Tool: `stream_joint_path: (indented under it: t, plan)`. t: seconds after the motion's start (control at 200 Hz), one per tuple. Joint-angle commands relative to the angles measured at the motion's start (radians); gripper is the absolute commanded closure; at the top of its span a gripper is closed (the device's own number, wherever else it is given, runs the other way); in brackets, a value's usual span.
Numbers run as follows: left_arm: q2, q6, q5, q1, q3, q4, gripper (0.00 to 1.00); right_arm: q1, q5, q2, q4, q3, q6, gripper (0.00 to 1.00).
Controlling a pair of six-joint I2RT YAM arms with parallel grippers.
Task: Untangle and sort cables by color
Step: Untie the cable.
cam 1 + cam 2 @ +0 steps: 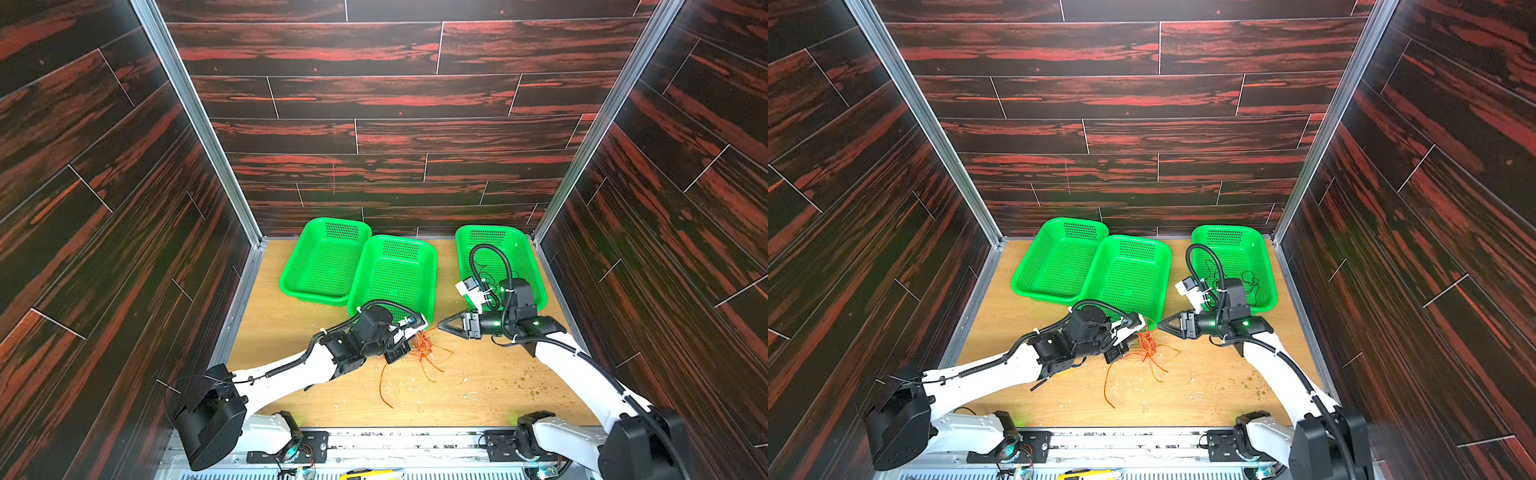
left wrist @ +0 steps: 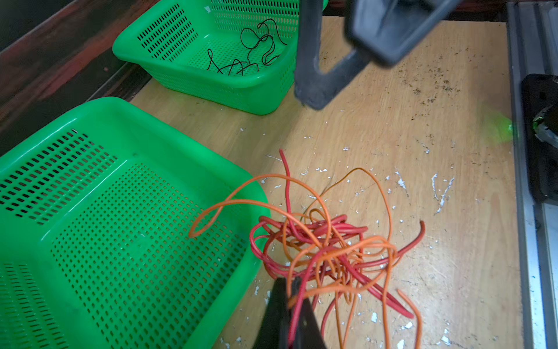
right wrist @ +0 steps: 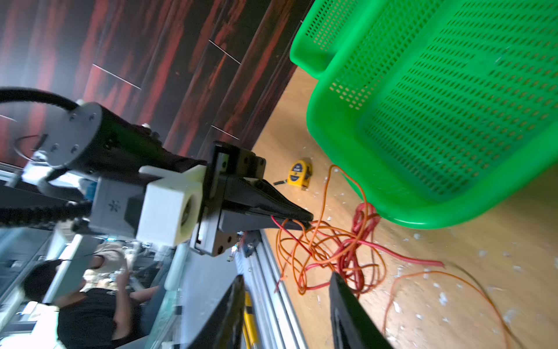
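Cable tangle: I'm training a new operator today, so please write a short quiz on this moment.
1. True or false: the left gripper is shut on strands of the red-orange tangle.
2. What colour is the cable in the basket nearest the right arm? A black, B red, C orange.
3. What does the right gripper hold?
Key: 1 true. 2 A. 3 nothing; its jaws stand apart beside the tangle.
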Motion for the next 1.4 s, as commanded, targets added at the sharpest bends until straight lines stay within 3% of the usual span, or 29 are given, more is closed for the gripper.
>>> stream_joint_path:
  t: [0.0, 0.551, 0.741, 0.867, 1.017, 1.172, 1.393]
  plan:
    - [-0.032, 0.032, -0.015, -0.007, 0.013, 0.04, 1.0, 0.011, -0.062, 0.039, 0.157, -0.019, 0.11, 0.54]
    - [-0.004, 0.035, -0.041, -0.031, 0.034, 0.082, 1.0, 0.059, -0.006, 0.176, 0.146, 0.029, 0.099, 0.62]
    - [-0.006, 0.04, -0.064, -0.036, 0.033, 0.091, 1.0, 0.061, 0.032, 0.177, 0.091, 0.028, 0.067, 0.53]
    - [-0.014, 0.038, -0.075, -0.041, 0.027, 0.097, 1.0, 0.061, 0.069, 0.177, 0.087, 0.024, 0.072, 0.52]
    - [-0.011, 0.035, -0.076, -0.046, 0.024, 0.1, 1.0, 0.061, 0.034, 0.164, 0.162, 0.007, 0.111, 0.69]
    - [-0.011, 0.026, -0.086, -0.052, 0.014, 0.117, 1.0, 0.061, 0.01, 0.139, 0.194, 0.003, 0.123, 1.0]
    - [-0.024, 0.0, -0.101, -0.053, -0.031, 0.105, 1.0, 0.023, 0.157, -0.008, 0.098, 0.064, 0.082, 1.0]
